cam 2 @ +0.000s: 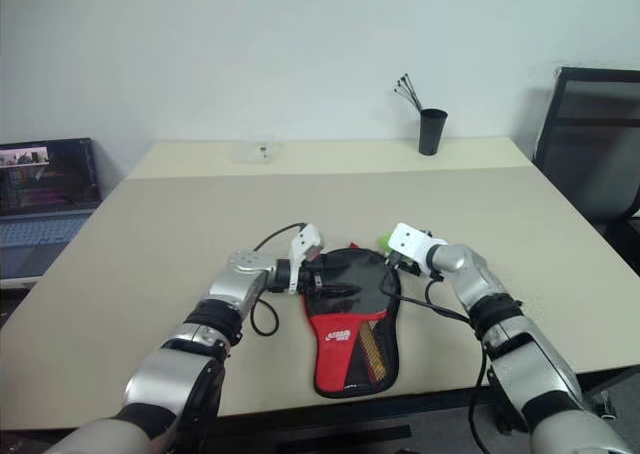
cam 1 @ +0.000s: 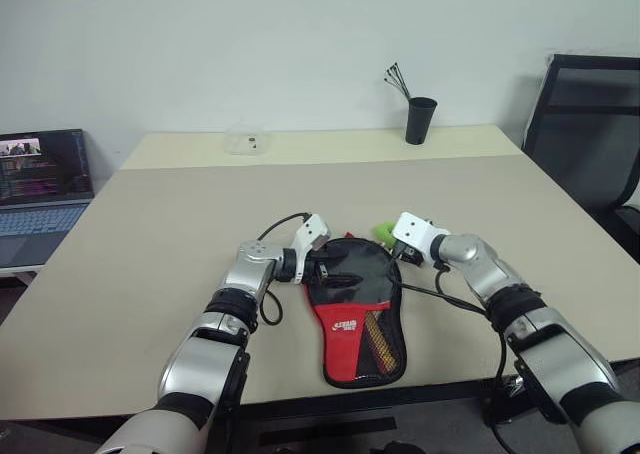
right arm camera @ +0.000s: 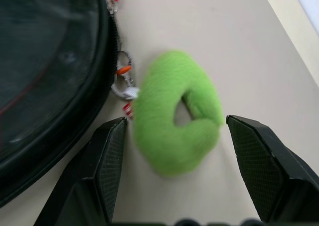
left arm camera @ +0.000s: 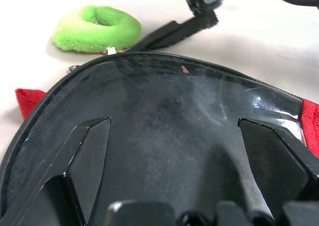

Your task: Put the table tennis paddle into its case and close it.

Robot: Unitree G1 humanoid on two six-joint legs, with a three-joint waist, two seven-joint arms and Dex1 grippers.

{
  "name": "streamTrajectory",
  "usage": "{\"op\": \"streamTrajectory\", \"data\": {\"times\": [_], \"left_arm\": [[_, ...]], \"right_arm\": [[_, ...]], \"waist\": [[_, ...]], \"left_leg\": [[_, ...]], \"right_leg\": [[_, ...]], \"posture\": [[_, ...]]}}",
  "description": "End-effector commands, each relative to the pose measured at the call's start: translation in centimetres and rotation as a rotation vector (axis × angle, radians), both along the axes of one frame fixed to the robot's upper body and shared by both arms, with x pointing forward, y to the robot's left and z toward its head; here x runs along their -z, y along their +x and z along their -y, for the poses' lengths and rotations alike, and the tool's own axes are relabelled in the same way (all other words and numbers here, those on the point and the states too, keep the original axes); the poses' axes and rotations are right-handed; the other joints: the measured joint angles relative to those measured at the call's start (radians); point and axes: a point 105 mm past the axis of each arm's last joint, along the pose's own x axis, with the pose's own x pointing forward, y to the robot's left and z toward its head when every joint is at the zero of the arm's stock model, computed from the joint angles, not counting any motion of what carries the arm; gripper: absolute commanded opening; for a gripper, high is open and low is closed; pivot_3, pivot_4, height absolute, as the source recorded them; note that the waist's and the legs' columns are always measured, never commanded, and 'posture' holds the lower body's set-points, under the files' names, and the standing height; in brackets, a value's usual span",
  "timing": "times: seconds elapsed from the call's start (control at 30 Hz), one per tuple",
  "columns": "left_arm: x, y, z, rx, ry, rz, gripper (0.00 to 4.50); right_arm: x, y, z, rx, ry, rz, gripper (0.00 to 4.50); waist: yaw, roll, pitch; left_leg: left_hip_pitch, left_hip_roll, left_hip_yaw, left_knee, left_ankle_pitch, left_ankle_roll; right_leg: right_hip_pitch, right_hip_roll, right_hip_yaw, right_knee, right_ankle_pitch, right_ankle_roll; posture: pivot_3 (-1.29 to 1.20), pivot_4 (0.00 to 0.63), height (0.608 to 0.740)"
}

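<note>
The case (cam 1: 355, 309) lies flat on the table (cam 1: 150, 274), red logo and mesh side up, its round black end pointing away from me. A light striped handle (cam 1: 377, 336) of the table tennis paddle shows through the mesh at the narrow end; the blade is hidden. My left gripper (cam 1: 322, 264) stands open at the round end's left edge, its fingers (left arm camera: 89, 156) spread over the glossy black cover. My right gripper (right arm camera: 175, 121) is open at the far right edge, its fingers on either side of a fuzzy green ring (right arm camera: 174, 111) clipped to the zipper pull (right arm camera: 122, 84).
A black cup (cam 1: 420, 119) with thin sticks stands at the table's far side. A small clear box (cam 1: 246, 140) sits far left of it. A laptop (cam 1: 40, 189) is off the left edge and a black chair (cam 1: 590, 124) stands at the right.
</note>
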Motion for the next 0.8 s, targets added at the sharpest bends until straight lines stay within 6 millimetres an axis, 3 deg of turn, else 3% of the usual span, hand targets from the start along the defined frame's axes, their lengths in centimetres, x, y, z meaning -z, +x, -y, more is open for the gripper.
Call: {"op": "streamTrajectory", "data": {"times": [0.03,0.33,0.53,0.8], "left_arm": [[-0.9,0.2,0.4,0.015,0.003,0.034,4.50],[-1.2,0.4,2.6,0.075,0.069,0.083,4.50],[0.5,0.1,4.3,0.097,0.121,0.048,4.50],[2.9,-0.7,4.0,0.104,0.169,-0.012,4.50]], "right_arm": [[-1.1,0.7,-0.3,0.019,0.008,0.020,3.04],[-0.1,0.7,-0.4,0.031,0.012,-0.063,0.07],[-0.6,0.6,-0.3,0.030,0.014,-0.070,0.03],[-1.0,-1.1,1.5,0.040,0.024,-0.120,0.03]], "waist": [[0.000,0.000,0.000],[0.002,0.000,0.000],[0.002,0.000,0.000],[0.002,0.000,0.000]], "left_leg": [[0.000,0.000,0.000,0.000,0.000,0.000],[0.000,0.000,0.001,0.000,0.000,0.000],[0.000,-0.001,0.001,0.000,0.000,0.000],[0.000,-0.001,0.000,0.000,0.000,0.000]], "right_leg": [[0.000,0.000,0.000,0.000,0.000,0.000],[0.001,0.000,0.000,0.000,0.000,0.000],[0.001,-0.001,0.000,-0.001,0.000,0.000],[0.001,0.000,0.000,-0.001,0.000,0.000]], "posture": [[0.00,0.150,0.740],[0.00,0.150,0.740],[0.00,0.150,0.740],[0.00,0.150,0.740]]}}
